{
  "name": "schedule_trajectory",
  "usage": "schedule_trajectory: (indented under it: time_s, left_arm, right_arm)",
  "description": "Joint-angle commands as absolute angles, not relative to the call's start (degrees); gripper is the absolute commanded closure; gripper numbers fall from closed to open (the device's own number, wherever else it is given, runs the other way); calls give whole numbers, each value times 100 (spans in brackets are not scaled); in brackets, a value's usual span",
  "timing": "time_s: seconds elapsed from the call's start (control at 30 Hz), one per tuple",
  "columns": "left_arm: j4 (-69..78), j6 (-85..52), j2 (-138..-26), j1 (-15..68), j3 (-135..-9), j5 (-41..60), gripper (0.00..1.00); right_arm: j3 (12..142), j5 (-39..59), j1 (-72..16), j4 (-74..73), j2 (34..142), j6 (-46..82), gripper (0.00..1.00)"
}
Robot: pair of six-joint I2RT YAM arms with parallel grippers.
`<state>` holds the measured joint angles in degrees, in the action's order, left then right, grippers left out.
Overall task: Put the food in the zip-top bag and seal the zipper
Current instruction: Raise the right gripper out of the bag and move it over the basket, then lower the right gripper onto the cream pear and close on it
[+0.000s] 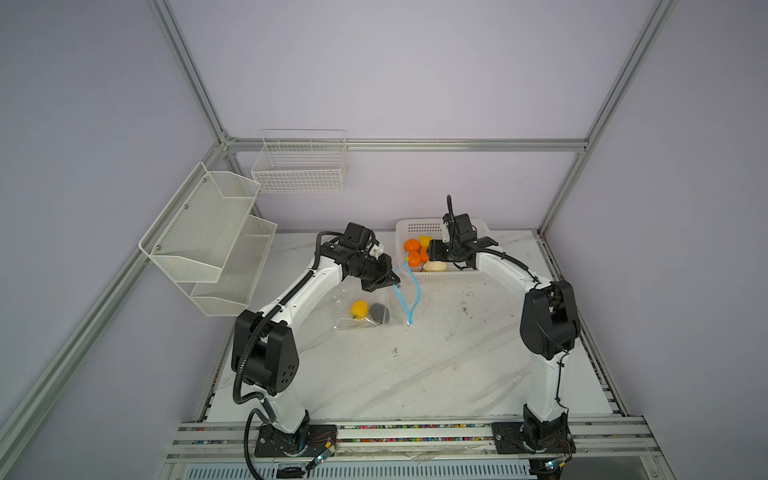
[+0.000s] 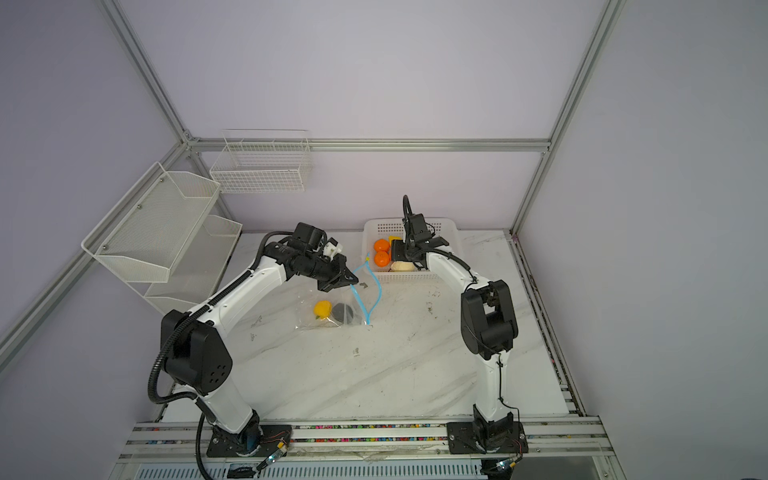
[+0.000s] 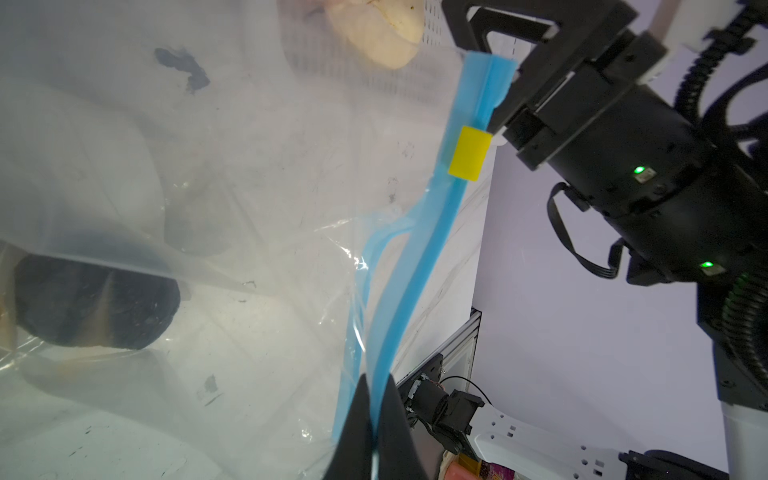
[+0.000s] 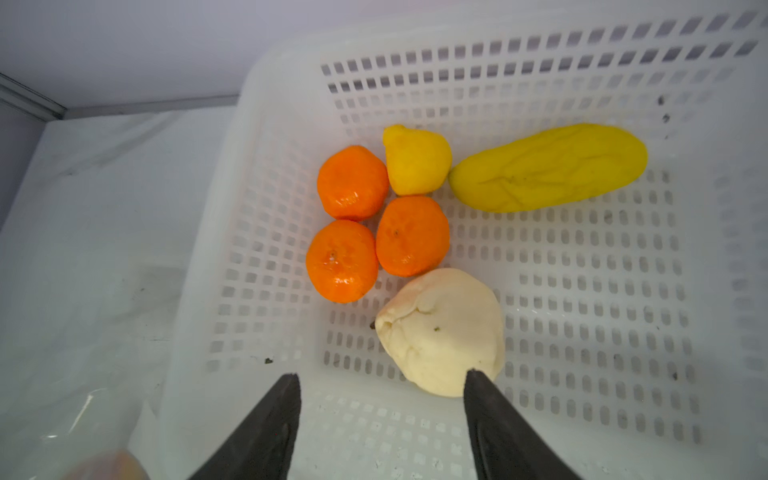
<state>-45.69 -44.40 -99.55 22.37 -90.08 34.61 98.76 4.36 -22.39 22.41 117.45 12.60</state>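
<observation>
Left pincer [image 3: 376, 384] is clenched on the zipper [image 3: 415, 266], pinching one lip of the light-blue strip and holding it up off the desk [image 1: 415, 374]. In both top views the two lips bow apart, so the mouth is unsealed. Small yellow tab [image 3: 469, 153] sits at the strip's far end, just beside the basket's side. The zip-top bag [image 1: 392, 303] is clear and crinkly, body lying on the desk between my arms. Inside it: one yellow fruit [image 1: 359, 308] and the dark grey-black lump [image 1: 380, 312], side by side. Right pincer [image 4: 380, 378] is released, jaws apart, hovering over the white perforated basket [image 4: 582, 291] at the desk's back edge. One fingertip [image 4: 478, 382] overlaps the rim of the cream-white bulb [image 4: 440, 328]; can't tell if it touches. Past the bulb, three orange tangerines [image 4: 412, 235] sit clustered together, a second yellow fruit [image 4: 417, 162] against them, and the long yellow piece [image 4: 548, 168] just beside that, skin wrinkled.
</observation>
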Motion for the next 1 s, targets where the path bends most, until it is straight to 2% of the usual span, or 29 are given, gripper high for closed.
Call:
schedule_trajectory:
  time_s: [0.0,0.23,0.47,0.83,0.97]
  left_arm:
    - [-4535,-4475,-9773,2241,-8823,3600,100]
    - [-4535,-4452,-9827,2241,-8868,3636,100]
    - [-4557,-4421,-9869,2243,-8912,3640,100]
    - [-4561,-4386,-9911,2241,-8912,3691,100]
    - [-4567,-4377,-9925,2240,-8923,3699,100]
  right_arm:
    - [10146,128,-2174,2540,11848,1065,31]
    - [10476,236,-2136,2723,12395,998,30]
    - [10757,276,-2129,2918,12753,958,19]
    - [10993,432,-2076,2909,13354,994,17]
    - [11089,483,-2044,2901,13454,1019,20]
